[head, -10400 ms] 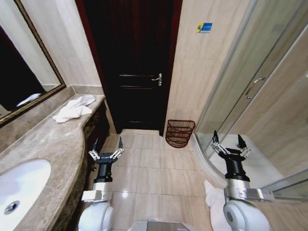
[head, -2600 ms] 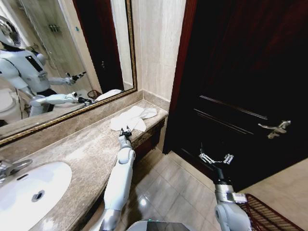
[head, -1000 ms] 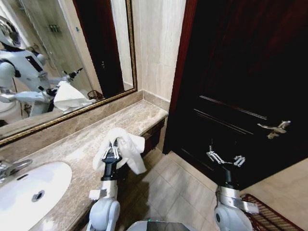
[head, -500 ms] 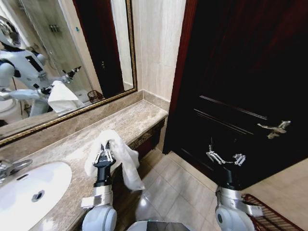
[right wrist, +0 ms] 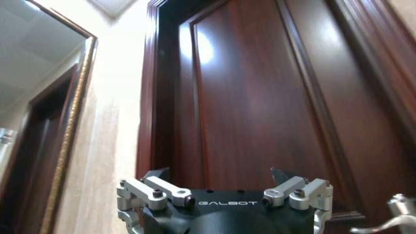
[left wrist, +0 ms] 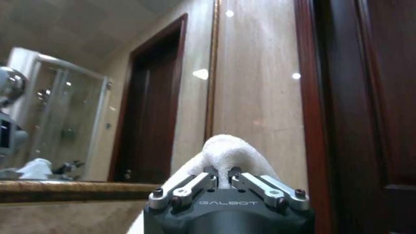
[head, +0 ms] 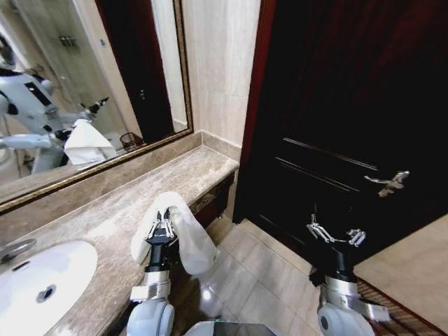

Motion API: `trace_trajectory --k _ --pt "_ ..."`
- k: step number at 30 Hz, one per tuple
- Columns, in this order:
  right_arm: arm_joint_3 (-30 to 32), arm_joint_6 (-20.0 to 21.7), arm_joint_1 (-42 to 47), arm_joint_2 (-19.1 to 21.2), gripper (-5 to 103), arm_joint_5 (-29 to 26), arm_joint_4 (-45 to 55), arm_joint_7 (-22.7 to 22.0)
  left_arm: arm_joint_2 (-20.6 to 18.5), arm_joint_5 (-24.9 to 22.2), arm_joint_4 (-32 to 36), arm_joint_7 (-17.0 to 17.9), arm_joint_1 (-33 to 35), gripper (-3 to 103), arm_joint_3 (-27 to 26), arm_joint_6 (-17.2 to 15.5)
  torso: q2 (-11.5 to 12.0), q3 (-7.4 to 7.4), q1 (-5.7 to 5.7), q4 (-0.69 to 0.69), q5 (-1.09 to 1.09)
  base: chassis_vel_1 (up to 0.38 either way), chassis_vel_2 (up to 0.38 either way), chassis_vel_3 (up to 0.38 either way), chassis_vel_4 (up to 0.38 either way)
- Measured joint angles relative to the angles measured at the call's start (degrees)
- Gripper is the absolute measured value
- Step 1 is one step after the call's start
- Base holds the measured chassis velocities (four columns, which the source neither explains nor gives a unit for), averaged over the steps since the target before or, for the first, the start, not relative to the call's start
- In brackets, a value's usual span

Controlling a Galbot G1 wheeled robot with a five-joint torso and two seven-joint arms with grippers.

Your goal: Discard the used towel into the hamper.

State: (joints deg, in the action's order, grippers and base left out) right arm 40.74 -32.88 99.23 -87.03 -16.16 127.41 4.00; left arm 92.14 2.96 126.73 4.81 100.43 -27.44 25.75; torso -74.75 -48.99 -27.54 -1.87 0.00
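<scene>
Above the front edge of the marble counter (head: 105, 210), near its door-side corner, my left gripper (head: 162, 232) points upward, fingers pinched on the white towel (head: 183, 234), which drapes over them and hangs down toward the floor. From my left wrist the towel (left wrist: 224, 151) bulges up between the closed fingertips. My right gripper (head: 334, 234) waits upright before the dark door (head: 336, 105), fingers spread and empty. Beside that arm, at the lower right, a sliver of the hamper (head: 392, 323) shows.
</scene>
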Motion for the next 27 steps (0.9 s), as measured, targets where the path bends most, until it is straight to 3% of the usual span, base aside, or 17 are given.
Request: trace_trajectory --k 27 --pt "0.2 -1.5 0.5 -0.3 100 0.6 -1.7 -0.1 0.0 0.8 -1.5 0.1 -0.7 6 -0.2 -0.1 0.0 0.0 0.0 0.0 0.0 -0.105 -0.12 -0.109 -0.116"
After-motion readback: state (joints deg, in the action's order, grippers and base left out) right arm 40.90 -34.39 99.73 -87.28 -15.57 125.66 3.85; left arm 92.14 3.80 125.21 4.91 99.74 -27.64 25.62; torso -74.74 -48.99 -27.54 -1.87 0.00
